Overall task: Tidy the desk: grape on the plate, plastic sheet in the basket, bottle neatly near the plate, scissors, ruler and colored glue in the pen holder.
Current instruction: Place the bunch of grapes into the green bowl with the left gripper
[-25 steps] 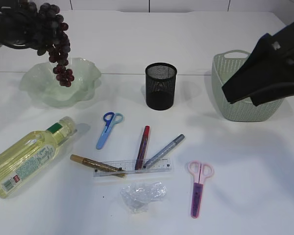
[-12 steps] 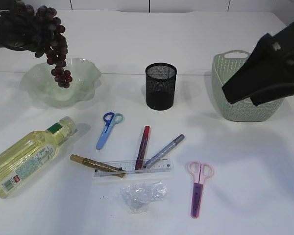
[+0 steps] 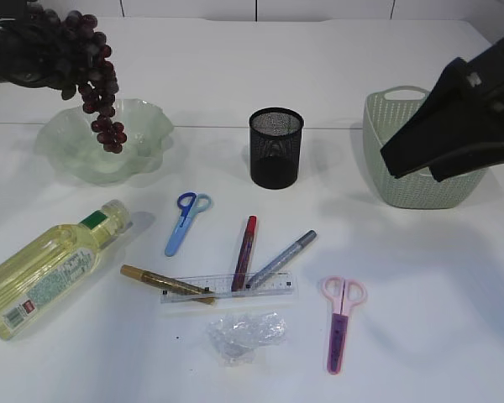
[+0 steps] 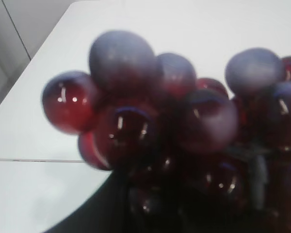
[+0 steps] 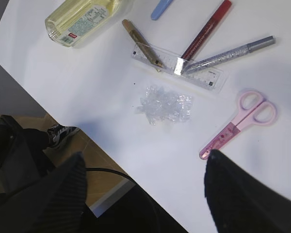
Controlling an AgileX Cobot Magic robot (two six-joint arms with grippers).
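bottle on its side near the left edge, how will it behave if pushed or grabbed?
The bottle lies on its side and looks round, so a push would likely roll it. It appears nearly full of yellow liquid, so probably heavy. The smooth clear plastic may slip in the jaws.

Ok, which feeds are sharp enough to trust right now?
Left wrist view: the grapes fill the frame, soft and out of focus. Right wrist view: sharp on the plastic sheet and pink scissors, with the fingers dark blurs. Exterior view: evenly lit, soft shadows, plate clear.
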